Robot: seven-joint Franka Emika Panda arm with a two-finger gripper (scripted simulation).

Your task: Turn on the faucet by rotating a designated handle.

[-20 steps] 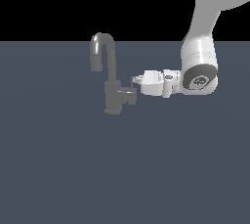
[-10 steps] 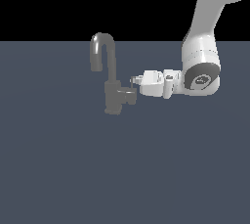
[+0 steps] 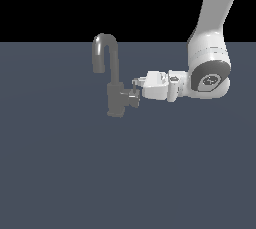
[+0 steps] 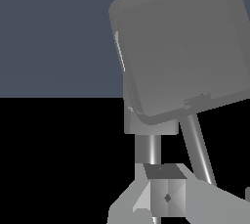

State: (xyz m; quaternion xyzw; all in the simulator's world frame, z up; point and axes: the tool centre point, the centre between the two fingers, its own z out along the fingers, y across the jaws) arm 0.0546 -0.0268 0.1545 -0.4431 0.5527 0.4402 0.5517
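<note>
1. White-cased and lying horizontal, your pincer points at the faucet from the exterior view's right. Its fingertips sit right at the handle, which is directly ahead of them.
2. You cannot tell from either view whether the fingers are apart, together, or clamped on the handle. In the exterior view the tips merge with the grey stub, and the wrist view shows a large grey block at the upper right, close to the lens, with two thin rods running down from it.
3. Just beyond the tips, the handle projects sideways from the short body toward the pincer. Past the body, the hook-shaped spout rises and curls over on the far side.
4. Risk, as a judgement: if the fingers only rest against the handle's thin rod instead of flanking it, a rotation could let it slip out, and the faucet would stay off.
5. Another risk: pushing further forward could jam the tips into the body rather than turning the handle.
6. Further out, the arm rises behind the pincer, well apart from the spout, so it looks unlikely to collide. The grey floor around the faucet is plain.
</note>
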